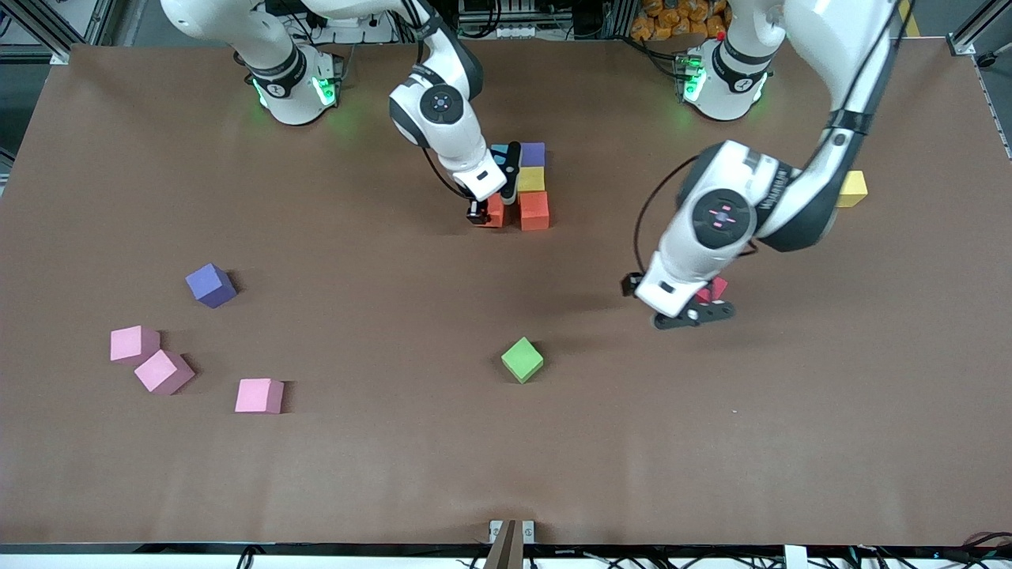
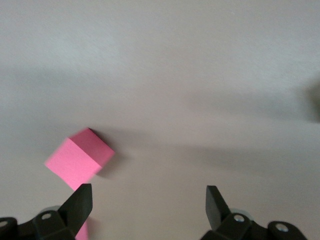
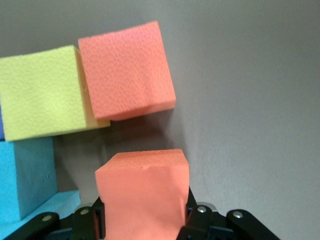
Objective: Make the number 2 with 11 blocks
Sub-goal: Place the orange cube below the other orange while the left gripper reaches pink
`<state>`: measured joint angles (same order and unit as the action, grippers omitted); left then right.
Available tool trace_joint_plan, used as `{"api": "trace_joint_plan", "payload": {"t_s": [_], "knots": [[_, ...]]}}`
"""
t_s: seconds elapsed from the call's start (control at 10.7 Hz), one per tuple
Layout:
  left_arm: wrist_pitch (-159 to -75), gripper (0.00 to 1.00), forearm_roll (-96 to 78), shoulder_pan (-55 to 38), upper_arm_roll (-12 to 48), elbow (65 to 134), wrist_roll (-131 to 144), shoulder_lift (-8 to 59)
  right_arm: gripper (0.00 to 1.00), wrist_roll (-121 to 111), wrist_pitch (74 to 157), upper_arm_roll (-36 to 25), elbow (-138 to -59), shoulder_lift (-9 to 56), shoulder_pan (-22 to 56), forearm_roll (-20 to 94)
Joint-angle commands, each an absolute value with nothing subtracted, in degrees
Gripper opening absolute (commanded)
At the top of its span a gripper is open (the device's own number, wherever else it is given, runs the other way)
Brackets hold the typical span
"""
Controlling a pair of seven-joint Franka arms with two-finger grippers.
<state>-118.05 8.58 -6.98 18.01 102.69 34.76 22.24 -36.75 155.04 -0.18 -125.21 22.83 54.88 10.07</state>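
My right gripper (image 1: 496, 204) is shut on an orange block (image 1: 495, 213) (image 3: 142, 187), low over the table. A narrow gap separates it from a second orange block (image 1: 534, 210) (image 3: 125, 75). That block ends a column with a yellow block (image 1: 531, 179) (image 3: 42, 92) and a purple block (image 1: 533, 153). A light blue block (image 1: 498, 150) (image 3: 22, 175) lies beside the purple one. My left gripper (image 1: 696, 314) (image 2: 148, 207) hangs open high above a red block (image 1: 715, 288) (image 2: 80, 157). The block sits below one fingertip (image 2: 80, 202), off the middle of the jaws.
A green block (image 1: 522, 359) lies nearer the front camera, mid-table. A loose purple block (image 1: 211, 284) and three pink blocks (image 1: 134, 344) (image 1: 164, 371) (image 1: 259, 395) lie toward the right arm's end. Another yellow block (image 1: 852, 189) sits partly hidden by the left arm.
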Motion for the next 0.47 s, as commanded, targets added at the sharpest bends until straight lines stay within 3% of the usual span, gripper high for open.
{"api": "trace_joint_plan", "payload": {"t_s": [0.0, 0.38], "knots": [[-117.1, 1.0, 10.1, -4.8, 18.1, 103.4, 29.3, 21.3, 0.15, -36.7, 154.9, -2.8, -121.3, 26.4, 57.4, 8.4], [-117.2, 1.0, 12.4, -0.2, 18.1, 103.4, 19.0, 22.0, 0.15, -36.3, 154.9, -3.2, -119.3, 28.3, 58.1, 8.4]]}}
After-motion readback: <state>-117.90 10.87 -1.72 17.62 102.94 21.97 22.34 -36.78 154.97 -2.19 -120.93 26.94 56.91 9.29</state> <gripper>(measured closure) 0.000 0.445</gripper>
